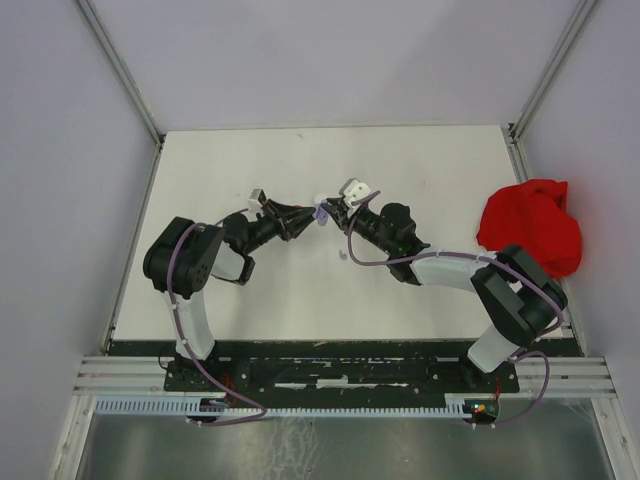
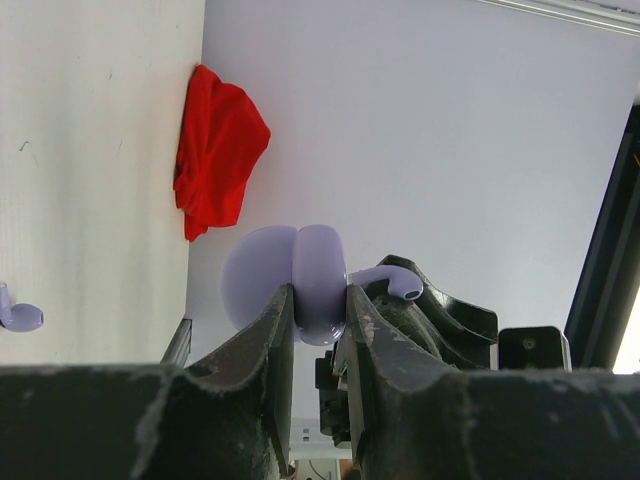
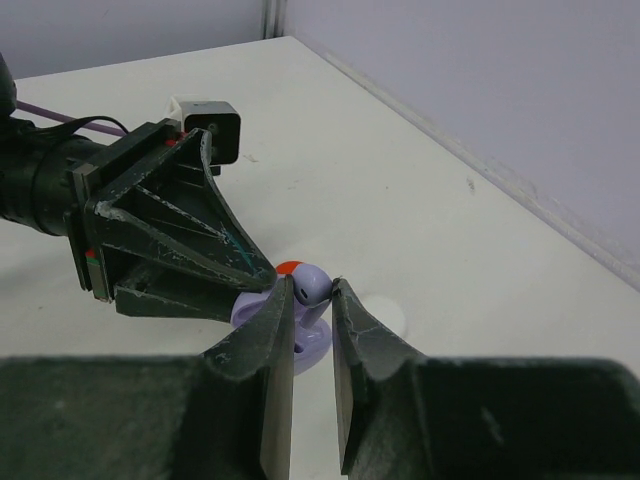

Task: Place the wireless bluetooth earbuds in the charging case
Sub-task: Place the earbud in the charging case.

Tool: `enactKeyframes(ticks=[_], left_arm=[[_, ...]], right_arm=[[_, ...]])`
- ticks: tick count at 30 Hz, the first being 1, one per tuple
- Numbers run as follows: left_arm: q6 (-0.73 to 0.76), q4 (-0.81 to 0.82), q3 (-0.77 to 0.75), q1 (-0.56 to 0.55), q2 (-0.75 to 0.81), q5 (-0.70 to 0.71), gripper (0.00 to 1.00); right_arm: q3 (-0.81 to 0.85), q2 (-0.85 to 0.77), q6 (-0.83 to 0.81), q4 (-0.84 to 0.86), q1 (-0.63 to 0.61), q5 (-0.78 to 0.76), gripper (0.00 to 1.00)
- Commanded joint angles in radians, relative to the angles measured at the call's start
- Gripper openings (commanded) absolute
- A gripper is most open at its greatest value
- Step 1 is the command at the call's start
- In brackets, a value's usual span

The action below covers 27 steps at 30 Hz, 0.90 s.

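Observation:
My left gripper (image 1: 310,219) (image 2: 320,305) is shut on the open purple charging case (image 2: 300,272) and holds it above the table; the case also shows in the right wrist view (image 3: 312,345) and the top view (image 1: 322,211). My right gripper (image 1: 332,214) (image 3: 312,292) is shut on a purple earbud (image 3: 318,284), its stem pointing down into the case. This earbud shows beside the case in the left wrist view (image 2: 392,280). A second purple earbud (image 2: 20,316) lies on the table below the grippers (image 1: 341,257). The red and white earbuds are out of view.
A crumpled red cloth (image 1: 532,226) (image 2: 215,150) lies at the right edge of the table. A red disc (image 3: 291,267) and a white disc (image 3: 388,316) lie on the table under the grippers. Grey walls enclose the table.

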State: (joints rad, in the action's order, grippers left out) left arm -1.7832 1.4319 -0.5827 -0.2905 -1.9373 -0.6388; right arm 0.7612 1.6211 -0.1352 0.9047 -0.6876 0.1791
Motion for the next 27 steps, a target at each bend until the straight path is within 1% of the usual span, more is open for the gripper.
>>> enactKeyframes(ticks=[1,27], left_arm=[[-0.034,0.059,-0.029,-0.008,0.010,-0.024,0.03],[-0.041,0.065,-0.031,-0.009,0.029,-0.027,0.03]], right_arm=[[0.000,0.013,-0.032,0.073,-0.010,0.019,0.00],[-0.020,0.049,-0.038,0.070,-0.017,-0.005,0.00]])
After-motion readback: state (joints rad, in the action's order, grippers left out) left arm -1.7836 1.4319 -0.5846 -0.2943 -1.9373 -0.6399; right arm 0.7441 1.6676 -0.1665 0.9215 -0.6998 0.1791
